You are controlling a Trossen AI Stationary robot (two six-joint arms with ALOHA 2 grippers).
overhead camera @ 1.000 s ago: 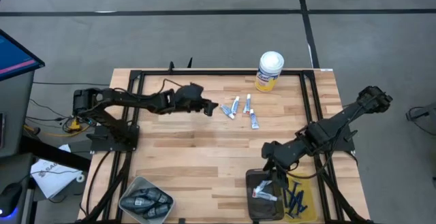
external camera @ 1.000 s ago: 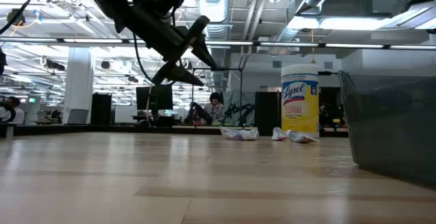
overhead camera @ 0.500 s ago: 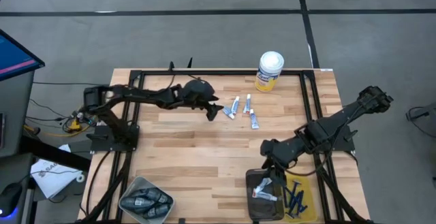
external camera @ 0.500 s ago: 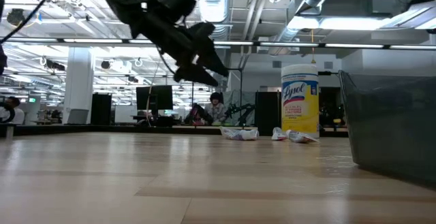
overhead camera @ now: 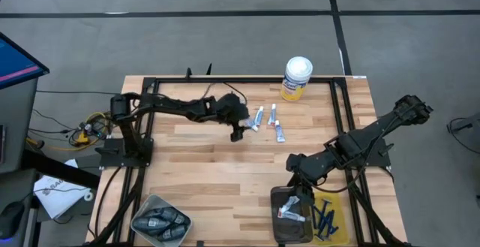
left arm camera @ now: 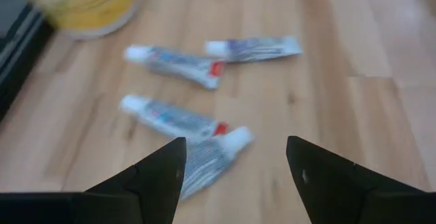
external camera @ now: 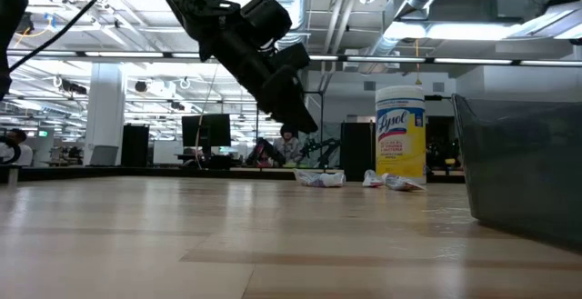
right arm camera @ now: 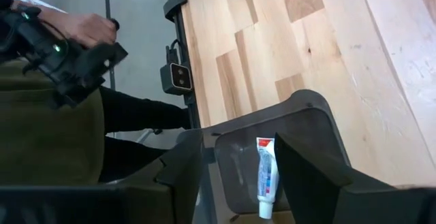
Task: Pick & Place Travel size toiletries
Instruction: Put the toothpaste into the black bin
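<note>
Several small white tubes (overhead camera: 264, 121) with blue and red marks lie flat on the wooden table near its far edge. My left gripper (overhead camera: 238, 132) hovers open just left of them, tipped downward. In the left wrist view it (left arm camera: 235, 163) stands above the nearest tube (left arm camera: 204, 159), apart from it. My right gripper (overhead camera: 301, 196) waits open over a dark tray (overhead camera: 279, 224) at the near edge. Two tubes lie in that tray. Dark blue razors (overhead camera: 325, 221) lie on a yellow tray beside it. Dark grey pieces (overhead camera: 159, 224) fill a bin at the near left.
A yellow canister with a white lid (overhead camera: 297, 78) stands at the far edge, right of the tubes. A black frame (overhead camera: 154, 89) runs around the table. The dark tray's wall (external camera: 518, 172) rises at the right in the low view. A person's hand (right arm camera: 82, 26) shows beyond the table.
My left gripper has moved toward the table's right edge and down, closing on the group of tubes, and has tipped its fingers more steeply downward. The tubes have stayed where they were.
</note>
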